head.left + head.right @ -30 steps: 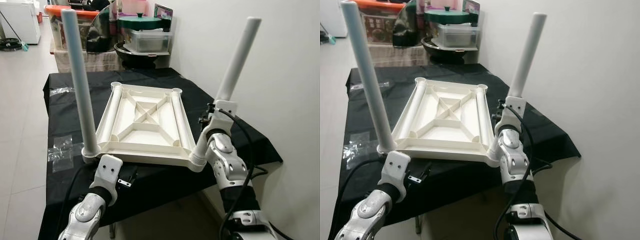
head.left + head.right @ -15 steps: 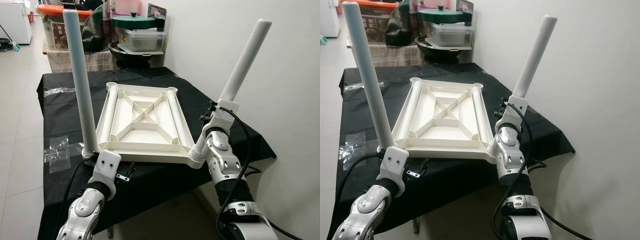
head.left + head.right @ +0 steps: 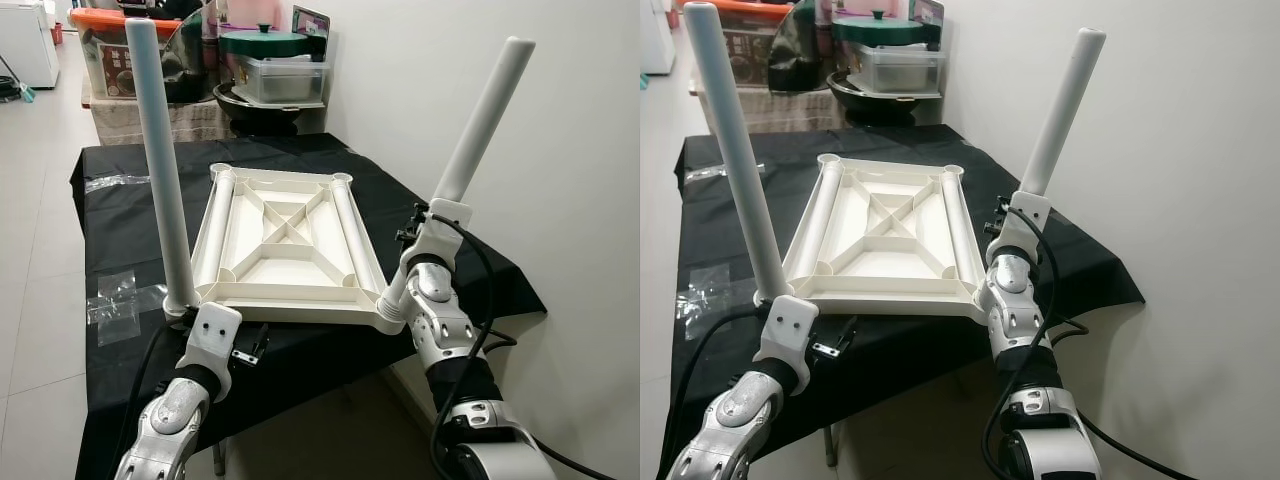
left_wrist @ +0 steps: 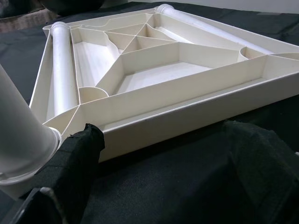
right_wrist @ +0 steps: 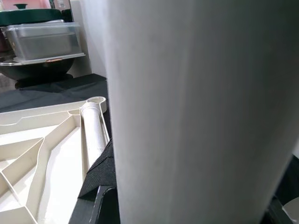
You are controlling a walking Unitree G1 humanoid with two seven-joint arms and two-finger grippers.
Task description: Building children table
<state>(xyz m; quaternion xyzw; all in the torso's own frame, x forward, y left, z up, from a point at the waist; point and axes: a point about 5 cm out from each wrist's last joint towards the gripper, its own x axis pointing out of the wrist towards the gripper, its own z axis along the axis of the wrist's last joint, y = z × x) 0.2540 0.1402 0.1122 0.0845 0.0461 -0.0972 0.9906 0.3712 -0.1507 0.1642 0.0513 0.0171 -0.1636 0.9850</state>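
A cream tabletop (image 3: pixel 285 240) lies upside down on the black-covered table. Two white legs stand in its near corners. The left leg (image 3: pixel 160 170) is upright and the right leg (image 3: pixel 480 130) leans out to the right. Two more tubes lie along its long sides. My right gripper (image 3: pixel 437 213) is shut on the lower part of the leaning leg, which looms close in the right wrist view, with a black pad (image 5: pixel 96 184) beside it. My left gripper (image 4: pixel 163 168) is open just in front of the near left corner, its pads (image 4: pixel 70 168) apart and the upright leg's base (image 4: pixel 23 140) beside one.
The black cloth (image 3: pixel 130 220) ends at a near edge by my arms. Strips of clear tape are stuck to it at the left. Bins, a pot and a lidded container (image 3: pixel 270 70) are stacked behind the table. A white wall (image 3: pixel 570 150) runs close along the right.
The view has shifted slightly. Both arms and both standing legs stay where they were.
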